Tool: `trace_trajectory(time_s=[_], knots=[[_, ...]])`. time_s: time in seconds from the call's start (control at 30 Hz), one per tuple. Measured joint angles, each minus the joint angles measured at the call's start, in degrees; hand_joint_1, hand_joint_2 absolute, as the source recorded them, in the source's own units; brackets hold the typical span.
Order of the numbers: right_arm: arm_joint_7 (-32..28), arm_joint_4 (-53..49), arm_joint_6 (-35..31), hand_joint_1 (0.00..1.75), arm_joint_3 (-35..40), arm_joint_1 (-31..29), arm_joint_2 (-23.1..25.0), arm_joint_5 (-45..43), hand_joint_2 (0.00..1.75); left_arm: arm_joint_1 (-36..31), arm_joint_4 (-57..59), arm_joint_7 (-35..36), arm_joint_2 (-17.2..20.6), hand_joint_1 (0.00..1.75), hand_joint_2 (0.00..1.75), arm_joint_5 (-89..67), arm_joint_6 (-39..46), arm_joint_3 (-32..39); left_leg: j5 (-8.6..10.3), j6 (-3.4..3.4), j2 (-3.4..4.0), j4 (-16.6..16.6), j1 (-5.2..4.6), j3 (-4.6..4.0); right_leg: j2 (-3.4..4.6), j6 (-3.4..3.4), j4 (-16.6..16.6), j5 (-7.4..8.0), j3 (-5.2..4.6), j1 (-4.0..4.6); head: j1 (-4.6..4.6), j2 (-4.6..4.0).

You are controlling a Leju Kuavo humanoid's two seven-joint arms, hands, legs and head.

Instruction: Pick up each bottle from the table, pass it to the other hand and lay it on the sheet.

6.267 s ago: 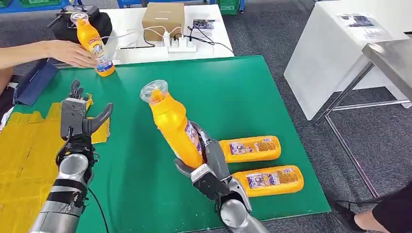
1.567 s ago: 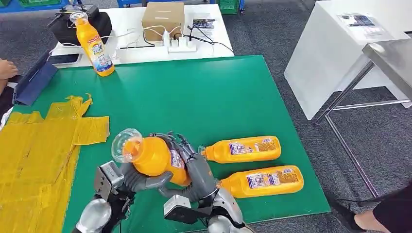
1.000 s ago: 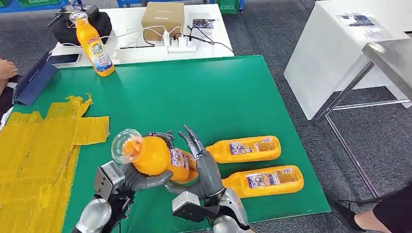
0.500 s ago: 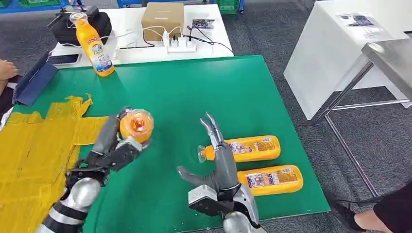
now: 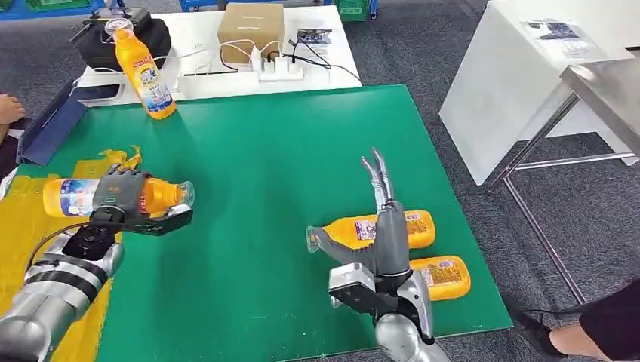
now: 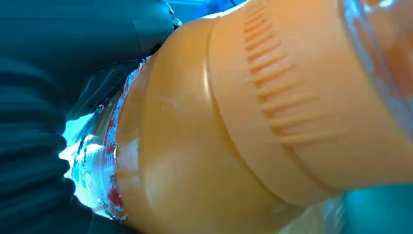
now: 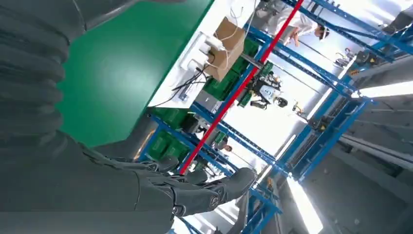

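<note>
My left hand (image 5: pixel 130 204) grips an orange bottle (image 5: pixel 75 197) sideways at the left edge of the green table (image 5: pixel 256 158), over the yellow sheet (image 5: pixel 30 226). Up close in the left wrist view the same orange bottle (image 6: pixel 253 122) sits against my left hand (image 6: pixel 58 97). My right hand (image 5: pixel 381 226) stands open with fingers pointing up, above two orange bottles lying near the table's right front: one (image 5: pixel 349 228) partly behind it and another (image 5: pixel 447 276) closer to the edge. In the right wrist view my right hand (image 7: pixel 146 190) holds nothing. A further orange bottle (image 5: pixel 142 72) stands upright at the far left.
A white table (image 5: pixel 226 68) behind the green one carries a cardboard box (image 5: pixel 250 26), a power strip with cables (image 5: pixel 281 69) and a black bag (image 5: pixel 98 38). A person's hand (image 5: pixel 9 109) is at the far left edge. A white cabinet (image 5: pixel 521 68) stands to the right.
My left hand has carried the bottle leftward from the table's middle to over the yellow sheet and turned it sideways. My right hand, free of the bottle, has moved right and risen.
</note>
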Motion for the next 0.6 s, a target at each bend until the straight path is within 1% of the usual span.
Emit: trace_trajectory(time_s=[0.13, 0.3, 0.33, 0.37, 0.5, 0.6], knots=[[0.1, -0.4, -0.4, 0.0, -0.5, 0.0, -0.5, 0.1, 1.75, -0.6, 4.7, -0.3, 0.7, 1.75, 1.75, -2.0, -2.8, -0.7, -0.01, -0.01, -0.01, 0.0, 0.0, -0.01, 0.0, -0.01, 0.0, -0.02, 0.01, 0.03, 0.0, 0.0], [2.1, -0.4, 0.0, 0.0, -1.2, -0.3, -1.5, 1.4, 1.75, -1.0, 8.1, -0.9, 1.0, 1.75, 1.75, -2.1, -4.6, -1.4, 0.0, -0.01, -0.08, 0.0, 0.02, 0.02, -0.04, -0.01, 0.0, -0.03, 0.11, 0.03, 0.0, 0.0], [2.2, -0.4, 0.0, 0.0, -1.3, -0.3, -1.6, 1.4, 1.75, -1.1, 8.5, -0.9, 1.1, 0.19, 1.75, -2.1, -4.6, -1.4, 0.0, -0.01, -0.13, 0.0, 0.02, 0.02, -0.05, 0.0, 0.0, -0.03, 0.12, 0.03, 0.0, 0.0], [2.3, -0.4, 0.1, 0.0, -1.3, -0.4, -1.7, 1.6, 1.75, -1.3, 8.8, -1.0, 1.1, 0.0, 1.75, -2.1, -4.8, -1.5, 0.0, -0.01, -0.14, 0.0, 0.02, 0.02, -0.04, 0.0, 0.0, -0.03, 0.13, 0.03, 0.02, 0.0], [6.0, 0.5, 2.7, 0.0, -1.4, -1.1, -2.7, 4.3, 1.75, -1.5, 9.6, -1.9, 1.2, 0.0, 1.75, -0.4, -5.6, -1.5, 0.0, -0.01, -0.14, 0.0, 0.01, 0.11, -0.04, 0.0, 0.0, -0.02, 0.21, 0.03, 0.0, 0.0], [6.3, 1.3, 3.0, 0.0, -2.3, -1.1, -3.3, 3.3, 1.75, -0.9, 9.9, -2.1, 1.2, 0.0, 1.75, 2.3, -3.3, -1.0, 0.0, -0.01, -0.19, 0.0, 0.01, 0.12, -0.05, 0.0, 0.0, -0.02, 0.21, 0.03, 0.0, 0.0]])
